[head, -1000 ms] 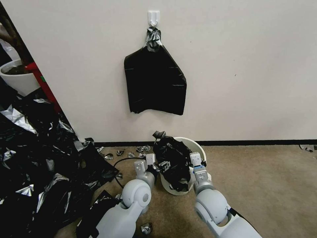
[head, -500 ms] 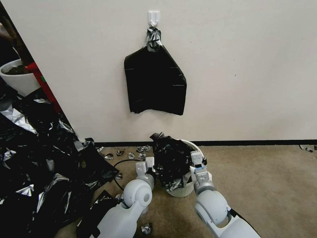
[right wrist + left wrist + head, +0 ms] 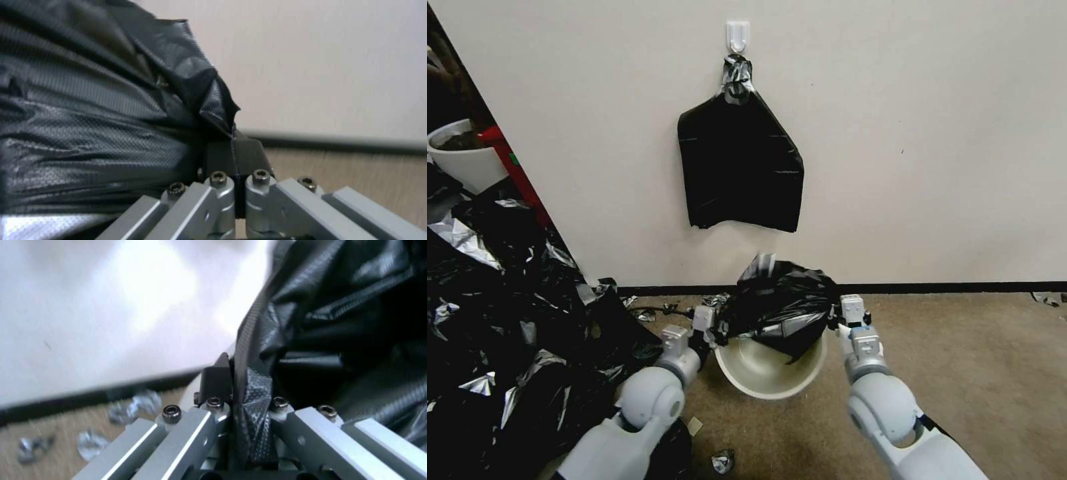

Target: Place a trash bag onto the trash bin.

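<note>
The glossy black trash bag (image 3: pixel 780 307) is stretched between my two grippers, over the far part of the cream-white trash bin (image 3: pixel 770 377). The bin stands on the carpet by the wall, and its open inside shows toward me below the bag. My left gripper (image 3: pixel 710 327) is shut on the bag's left edge, with film pinched between its fingers (image 3: pixel 242 396). At the bag's right edge my right gripper (image 3: pixel 844 312) is shut on a fold of the trash bag (image 3: pixel 111 110), which runs between its black fingertips (image 3: pixel 233 151).
A flat black bundle (image 3: pixel 740 167) hangs from a wall hook above the bin. A big heap of black and silvery film (image 3: pixel 507 300) covers the floor at left, with a white pot (image 3: pixel 464 157) behind it. Small foil scraps (image 3: pixel 720 460) lie on the carpet.
Both grippers have moved apart and forward, pulling the crumpled bag wide and up. The bin's open inside, earlier covered by the bag, now shows.
</note>
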